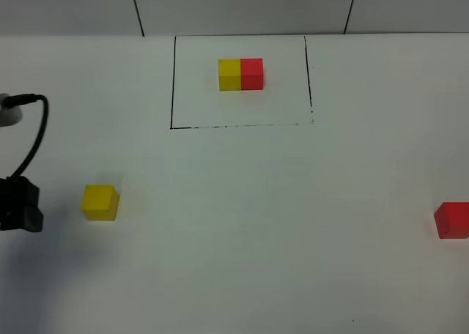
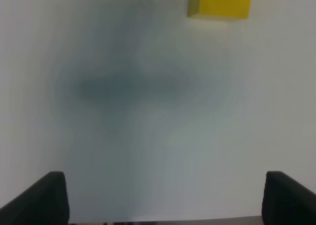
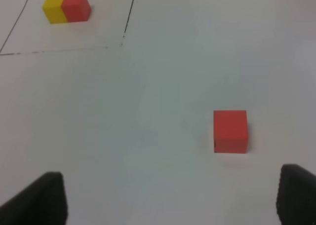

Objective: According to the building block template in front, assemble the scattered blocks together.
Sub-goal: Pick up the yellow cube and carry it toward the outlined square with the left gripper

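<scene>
The template is a black-lined rectangle at the far middle of the table, framing a joined pair of cubes, yellow on the left and red on the right; the pair also shows in the right wrist view. The loose yellow cube sits at the left, and also shows in the left wrist view. My left gripper is open and empty, a short way short of it. The loose red cube sits at the right edge. My right gripper is open and empty, with the red cube ahead of it.
The white table spreads between the two loose cubes. My left arm's black body and cable show at the left edge. The right arm is outside the high view. A grey panelled wall stands behind the table.
</scene>
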`<state>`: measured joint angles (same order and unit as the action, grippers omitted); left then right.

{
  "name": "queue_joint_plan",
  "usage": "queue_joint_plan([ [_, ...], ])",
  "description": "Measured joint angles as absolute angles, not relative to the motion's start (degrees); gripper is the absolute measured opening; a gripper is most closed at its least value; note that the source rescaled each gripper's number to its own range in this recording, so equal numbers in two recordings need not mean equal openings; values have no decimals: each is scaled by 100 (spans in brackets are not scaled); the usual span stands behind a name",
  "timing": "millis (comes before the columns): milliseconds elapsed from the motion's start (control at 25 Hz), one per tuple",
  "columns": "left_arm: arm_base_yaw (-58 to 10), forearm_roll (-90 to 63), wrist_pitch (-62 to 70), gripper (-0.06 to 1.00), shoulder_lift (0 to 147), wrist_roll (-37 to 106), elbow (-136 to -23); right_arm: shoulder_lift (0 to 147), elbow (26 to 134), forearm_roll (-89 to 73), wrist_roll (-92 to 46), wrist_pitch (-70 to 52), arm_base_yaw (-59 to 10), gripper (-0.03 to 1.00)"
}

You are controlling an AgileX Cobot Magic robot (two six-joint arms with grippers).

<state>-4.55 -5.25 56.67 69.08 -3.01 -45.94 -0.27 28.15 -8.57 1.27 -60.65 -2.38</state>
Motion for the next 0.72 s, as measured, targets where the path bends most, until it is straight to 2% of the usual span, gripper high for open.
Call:
queue_joint_plan([
  [280, -1074, -154, 4983, 75, 7993, -772, -4777, -27, 2815, -857, 127, -6065, -238, 73],
  [720, -1135, -145, 4160, 75, 8831, -864, -4888, -27, 2815, -857, 127, -6065, -238, 73],
])
